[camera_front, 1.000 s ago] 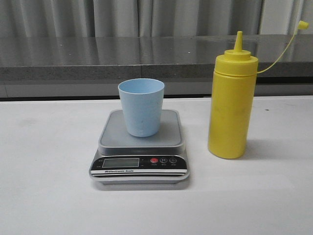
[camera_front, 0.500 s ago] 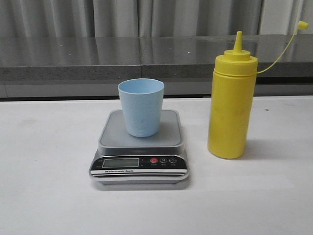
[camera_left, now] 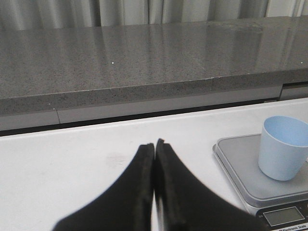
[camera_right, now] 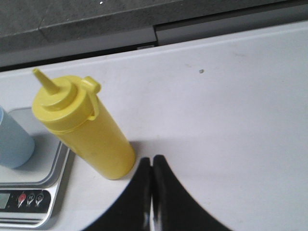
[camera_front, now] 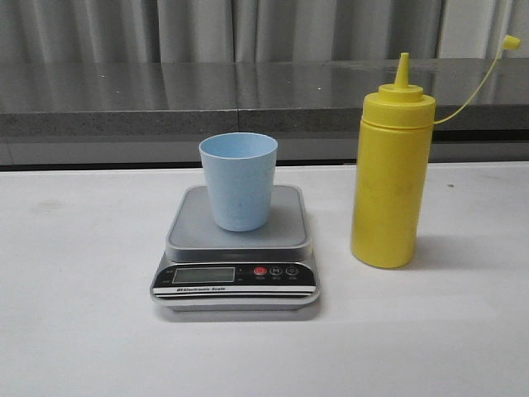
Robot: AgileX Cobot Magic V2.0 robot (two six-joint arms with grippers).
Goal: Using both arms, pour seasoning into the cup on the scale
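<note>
Standing cup (camera_front: 239, 181) on scale (camera_front: 237, 248), bottle (camera_front: 391, 178) beside

The seasoning bottle (camera_front: 391, 178) is plain yellow and the cup (camera_front: 238, 180) pale blue. The scale (camera_front: 236, 252) has a grey platform, black panel and red button (camera_front: 260, 270).

Scale (camera_front: 235, 277) display digits unreadable.

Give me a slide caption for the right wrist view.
Shut right hand near the upright yellow seasoning bottle, cap off its nozzle, beside the scale bearing the blue cup.
</note>
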